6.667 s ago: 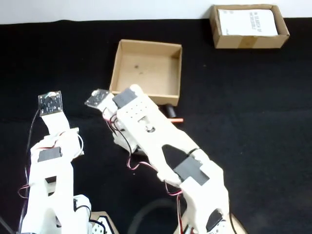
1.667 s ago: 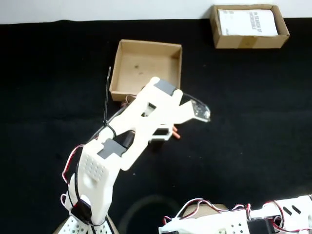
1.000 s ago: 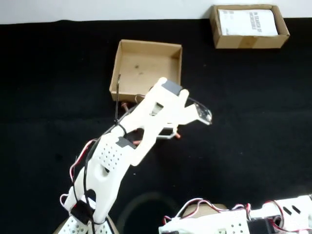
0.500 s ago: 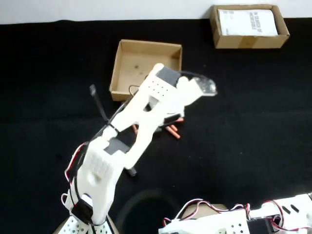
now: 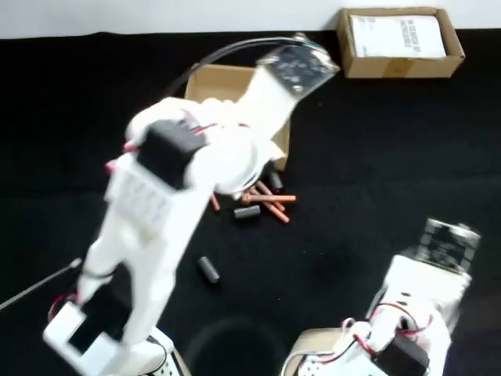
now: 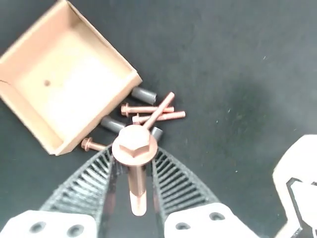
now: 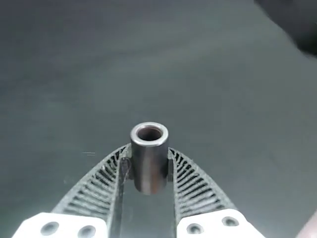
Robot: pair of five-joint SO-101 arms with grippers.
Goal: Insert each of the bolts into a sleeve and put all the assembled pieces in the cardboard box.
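My left gripper [image 6: 133, 157] is shut on a copper bolt [image 6: 134, 148], held above the table with its hex head pointing away from the wrist. Below it lie the cardboard box [image 6: 29, 114], several loose bolts [image 6: 147, 109] and dark sleeves [image 6: 144, 94]. My right gripper [image 7: 148, 161] is shut on a grey sleeve [image 7: 148, 153], its open bore facing outward over bare black table. In the high view the left arm [image 5: 180, 180] rises large over the cardboard box [image 5: 210, 78]. Loose bolts [image 5: 266, 200] and sleeves [image 5: 246, 212] lie just in front of the box.
A second cardboard box [image 5: 399, 66] with a white sheet inside stands at the back right. One sleeve [image 5: 208, 269] lies alone nearer the front. The right arm [image 5: 423, 298] stands at the front right. A black mat covers the table.
The left arm has lifted high and swung back over the box, uncovering the pile of bolts and sleeves. The right arm has risen at the front right.
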